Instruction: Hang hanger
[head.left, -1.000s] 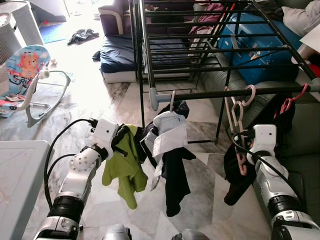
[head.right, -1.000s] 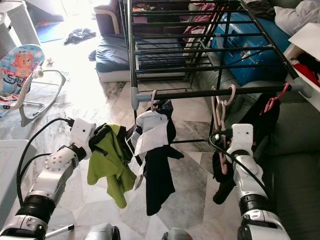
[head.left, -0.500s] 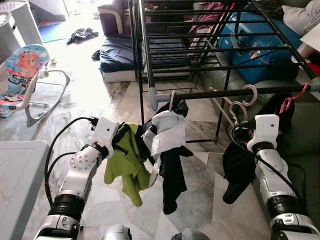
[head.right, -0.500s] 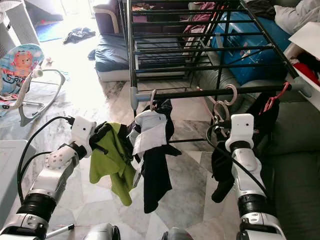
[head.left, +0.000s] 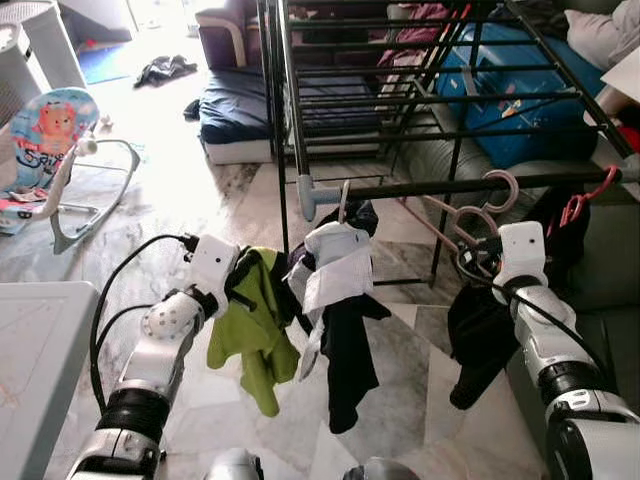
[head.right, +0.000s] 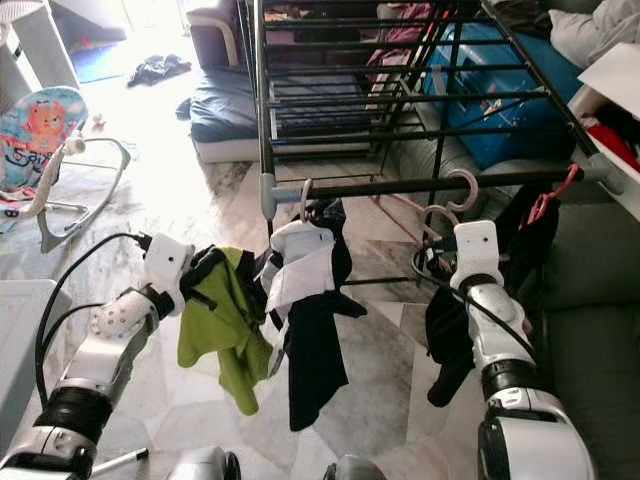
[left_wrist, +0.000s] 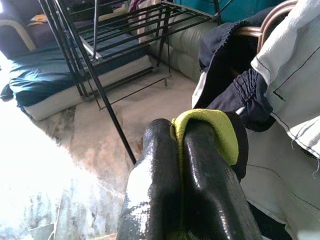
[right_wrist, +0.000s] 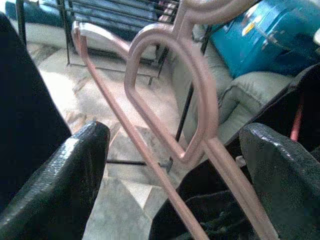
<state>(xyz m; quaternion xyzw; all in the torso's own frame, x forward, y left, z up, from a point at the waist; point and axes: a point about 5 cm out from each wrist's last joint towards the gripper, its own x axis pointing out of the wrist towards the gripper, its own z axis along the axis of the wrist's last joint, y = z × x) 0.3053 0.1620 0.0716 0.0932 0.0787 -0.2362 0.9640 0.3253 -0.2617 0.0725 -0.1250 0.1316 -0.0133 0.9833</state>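
A pink hanger (head.left: 470, 212) has its hook (head.left: 497, 186) over the front rail (head.left: 410, 188) of the black drying rack and slants down to the right gripper (head.left: 478, 258). A black garment (head.left: 478, 335) droops below it. In the right wrist view the hanger's pink bars (right_wrist: 165, 107) run between the two wide-apart fingers (right_wrist: 75, 165), so that gripper (right_wrist: 175, 150) is open. The left gripper (head.left: 240, 275) is shut on a green garment (head.left: 250, 335), seen pinched in the left wrist view (left_wrist: 178, 132). A white and dark garment (head.left: 335, 285) hangs from the rail beside it.
A grey sofa (head.left: 600, 290) stands close on the right, with a blue suitcase (head.left: 520, 90) behind the rack. A red hanger (head.left: 590, 200) hangs at the rail's right end. A white table (head.left: 30, 360) sits at the lower left, a baby bouncer (head.left: 60, 160) and a dark mattress (head.left: 250, 115) farther off.
The right gripper has moved slightly, staying about level, and the pink hanger has swung from hanging straight down to slanting left. The left arm and green garment have barely moved.
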